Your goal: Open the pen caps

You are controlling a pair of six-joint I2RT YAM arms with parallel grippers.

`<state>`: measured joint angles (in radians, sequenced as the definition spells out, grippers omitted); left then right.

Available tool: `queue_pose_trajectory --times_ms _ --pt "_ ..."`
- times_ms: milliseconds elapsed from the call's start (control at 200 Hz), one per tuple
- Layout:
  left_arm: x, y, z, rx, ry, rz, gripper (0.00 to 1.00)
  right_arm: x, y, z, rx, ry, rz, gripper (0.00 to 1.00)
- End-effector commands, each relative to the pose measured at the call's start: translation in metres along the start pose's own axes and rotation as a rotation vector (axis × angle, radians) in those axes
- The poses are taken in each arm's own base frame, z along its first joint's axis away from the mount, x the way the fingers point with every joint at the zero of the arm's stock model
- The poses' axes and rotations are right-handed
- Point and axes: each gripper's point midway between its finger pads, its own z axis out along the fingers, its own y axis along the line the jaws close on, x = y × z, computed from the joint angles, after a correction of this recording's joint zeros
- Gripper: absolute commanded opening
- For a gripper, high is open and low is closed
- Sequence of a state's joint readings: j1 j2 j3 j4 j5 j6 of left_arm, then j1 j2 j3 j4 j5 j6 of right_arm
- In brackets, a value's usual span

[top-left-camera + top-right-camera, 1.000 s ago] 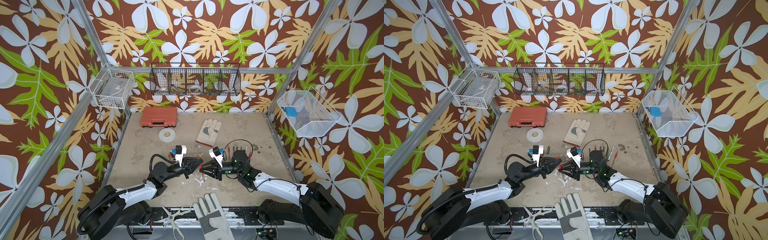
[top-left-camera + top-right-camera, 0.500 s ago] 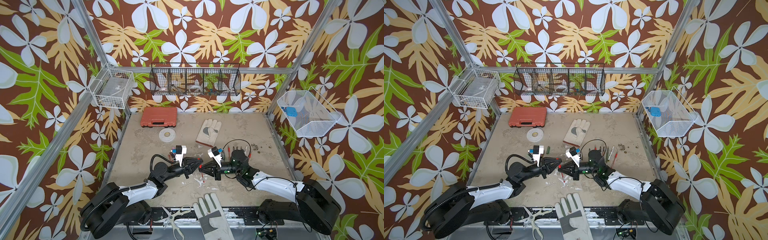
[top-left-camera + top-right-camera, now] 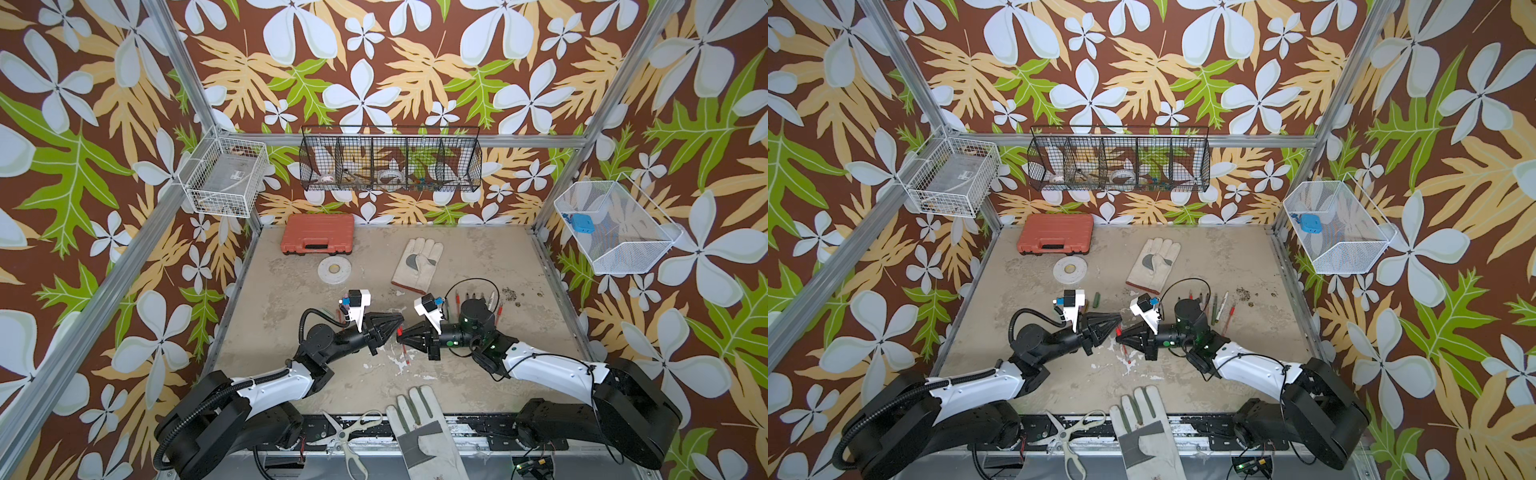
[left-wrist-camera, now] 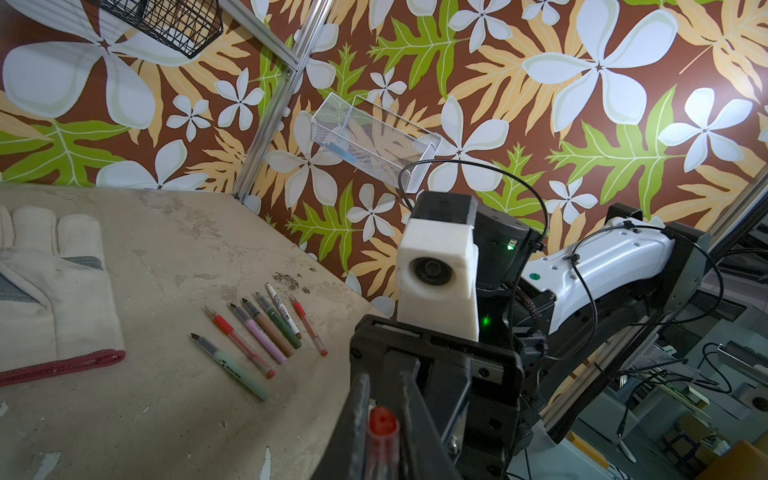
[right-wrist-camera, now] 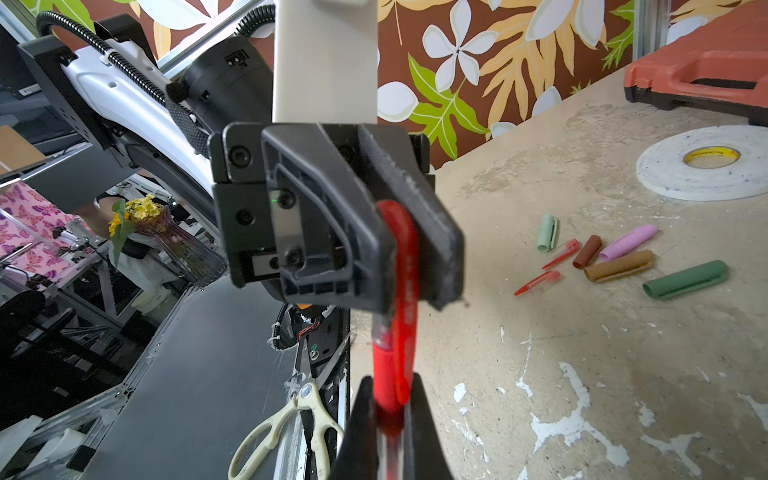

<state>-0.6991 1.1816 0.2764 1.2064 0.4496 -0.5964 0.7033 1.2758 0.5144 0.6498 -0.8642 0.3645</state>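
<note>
- left gripper (image 3: 397,321) and right gripper (image 3: 400,338) nose to nose, raised over the front middle of the table (image 3: 478,249). Arms have barely shifted from a second ago.
- Change: right jaws stood a little apart a second ago. Now they're clamped on the thin red pen (image 5: 386,386) at its red grip section.
- Left jaws closed, pinching the red cap (image 5: 398,249), clip side facing the right wrist cam.
- So both ends are held now. The pen bridges the two grippers, off the table.
- Cap looks seated, no gap visible between cap and grip section. There's blur there, so not certain.
- Meaning: grasping looks done, so pull-apart is the step in hand.
- It likely needs a straight pull along the pen axis. A skewed pull could bend the thin barrel or slip the cap out of the pinch.
- Seven uncapped pens (image 4: 266,336) lie in a row on the table beyond the right arm, bare tips showing: mint, two red, pink, gold-brown, dark green, white marker.
- Seven loose caps (image 5: 615,257) are clustered on the table beyond the left gripper, between it and the tape roll (image 5: 702,164): mint, two red, brown, pink, gold, dark green.
- Judgement: this red one is the last capped pen, so the task is nearly done.
</note>
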Motion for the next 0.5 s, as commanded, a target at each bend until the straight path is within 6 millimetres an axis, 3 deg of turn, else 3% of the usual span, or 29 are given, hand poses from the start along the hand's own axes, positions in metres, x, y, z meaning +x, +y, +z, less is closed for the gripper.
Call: queue_pose_trajectory --times_ms 0,70,245,495 --pt "-0.007 -0.004 0.001 0.011 -0.020 0.018 0.09 -0.004 0.001 0.000 0.002 -0.010 -0.017 0.00" --pt "-0.007 -0.004 0.001 0.010 -0.020 0.022 0.00 -0.005 0.001 0.000 0.001 -0.010 -0.017 0.00" --pt "-0.011 0.000 -0.001 -0.022 -0.032 0.021 0.00 -0.005 -0.001 -0.003 0.031 -0.012 -0.028 0.00" --pt "-0.028 0.040 -0.018 -0.258 -0.115 -0.035 0.00 0.002 -0.023 0.007 0.270 0.047 -0.096 0.00"
